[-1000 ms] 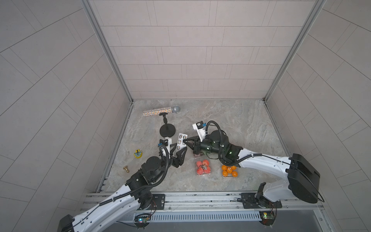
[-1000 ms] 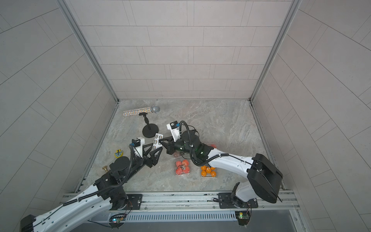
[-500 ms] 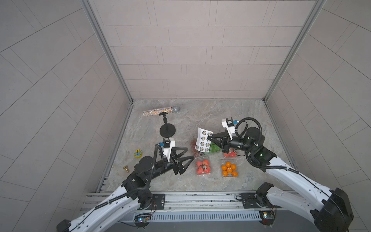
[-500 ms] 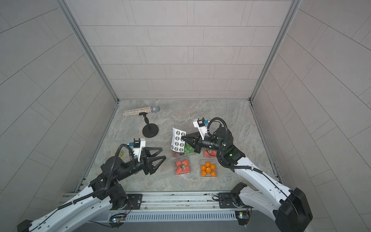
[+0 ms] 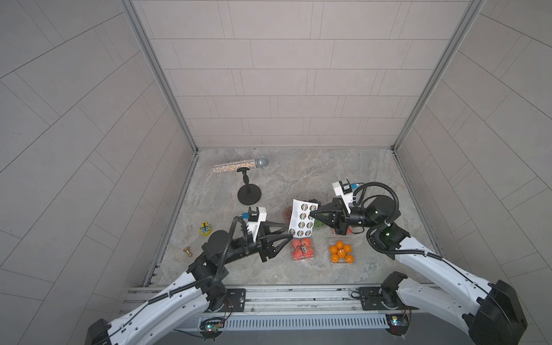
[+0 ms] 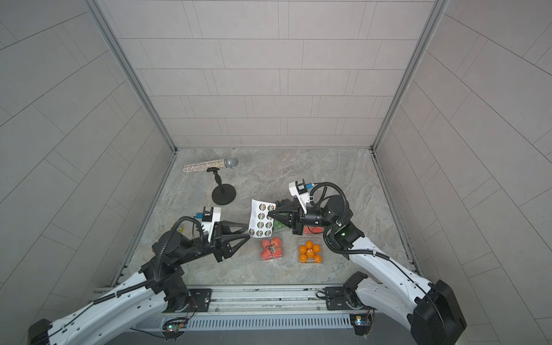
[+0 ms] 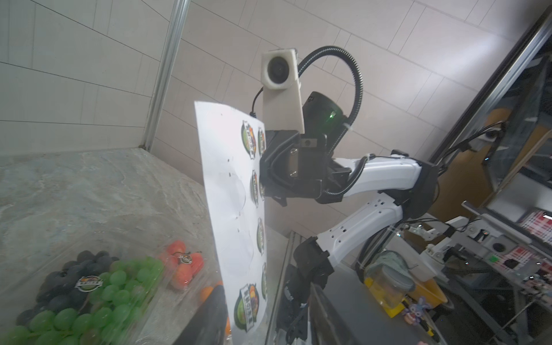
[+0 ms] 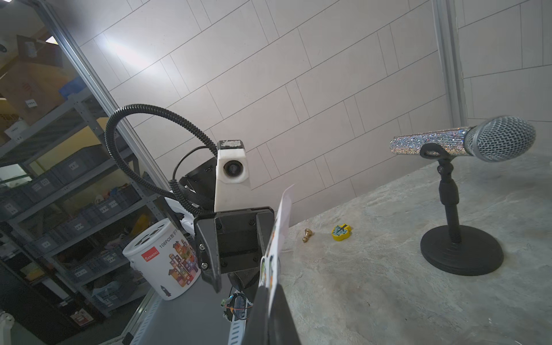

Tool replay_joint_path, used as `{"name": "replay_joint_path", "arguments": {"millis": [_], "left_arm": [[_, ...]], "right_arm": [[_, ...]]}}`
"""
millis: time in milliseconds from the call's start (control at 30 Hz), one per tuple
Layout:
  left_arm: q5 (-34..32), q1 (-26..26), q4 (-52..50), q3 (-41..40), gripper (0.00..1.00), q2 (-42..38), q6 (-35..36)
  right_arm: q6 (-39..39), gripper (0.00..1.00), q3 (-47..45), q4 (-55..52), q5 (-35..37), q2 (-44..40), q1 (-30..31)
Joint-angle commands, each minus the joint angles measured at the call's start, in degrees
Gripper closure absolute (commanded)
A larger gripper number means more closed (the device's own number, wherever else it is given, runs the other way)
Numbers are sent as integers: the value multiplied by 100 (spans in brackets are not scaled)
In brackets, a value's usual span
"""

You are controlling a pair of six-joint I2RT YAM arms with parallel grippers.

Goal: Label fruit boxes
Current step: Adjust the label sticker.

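Note:
My right gripper (image 5: 310,214) is shut on a white sticker sheet (image 5: 301,221), holding it upright above the table. My left gripper (image 5: 289,230) is open, its fingers on either side of the sheet's lower corner (image 7: 245,307). Of the fruit boxes, one of red fruit (image 5: 302,248) and one of oranges (image 5: 340,254) lie in front. A second red one (image 6: 313,229) lies under the right gripper. The grape box (image 7: 83,295) is mostly hidden behind the sheet in both top views. The grape box and the red box (image 7: 182,265) each carry a round label.
A glittery microphone (image 5: 240,162) on a black stand (image 5: 249,194) stands at the back left. A yellow toy (image 5: 206,231) and a small brass piece (image 5: 187,251) lie near the left wall. Tiled walls enclose three sides.
The right gripper carried the sheet to the right and slightly up. The left gripper drew back, then came up to the sheet's lower corner, with its jaws narrower than before.

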Motion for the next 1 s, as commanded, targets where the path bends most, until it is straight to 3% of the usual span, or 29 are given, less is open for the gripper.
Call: {"name": "replay_joint_path", "arguments": {"millis": [0,267,500,767,967], "left_arm": [[134,22,244,-26,55,-27,171],[-87,23,81,-15,49,125,324],[433,23,784,-203,61,123,110],[396,23,736,-186,72,140,173],[244,25,601,-158,88,188,228]], "right_arm": [[322,100,23,571,-162,-46,12],[287,100,-16,656,-163,-125,45],[253,100,-13,667,-162,-72,46],[59,100,-16,444,-92,-18,57],[50,100,-22,435,-100,-31,53]]}}
